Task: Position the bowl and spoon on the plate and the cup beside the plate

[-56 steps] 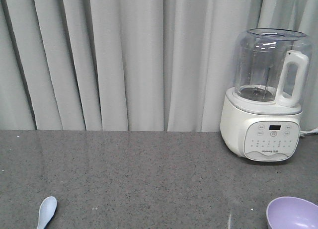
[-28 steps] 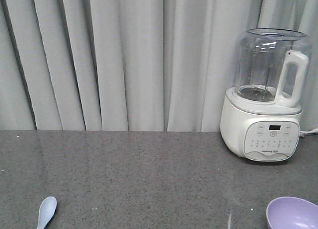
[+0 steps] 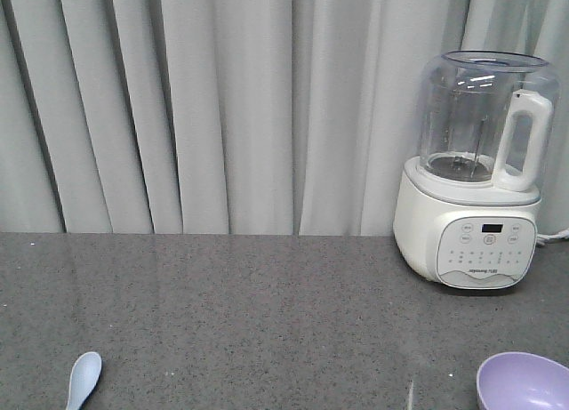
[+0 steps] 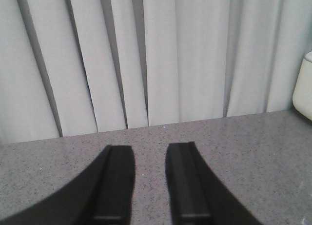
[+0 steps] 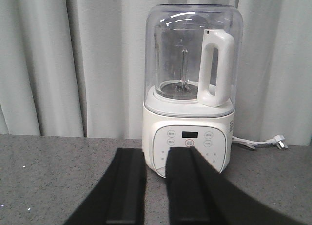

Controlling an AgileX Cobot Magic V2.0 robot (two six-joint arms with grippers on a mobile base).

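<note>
Counter [image 3: 267, 303] speckled stone-look, sl. sheen; curtain [image 3: 222, 108] matt cloth; blender [image 3: 468, 241] glossy white plastic w/ clear jar; bowl [image 3: 523, 383] smooth.

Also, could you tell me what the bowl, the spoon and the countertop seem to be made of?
Small round lavender bowl: likely plastic or melamine, smooth, evenly coloured. Small white spoon: plastic or glazed ceramic, unclear; soft sheen. Grey speckled countertop: polished stone or composite, faintly reflecting the curtain.

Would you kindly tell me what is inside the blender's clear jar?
The clear jar holds only a thin upright spindle rising from its floor; no food or liquid shows. Its white handle hides part of the interior.
</note>
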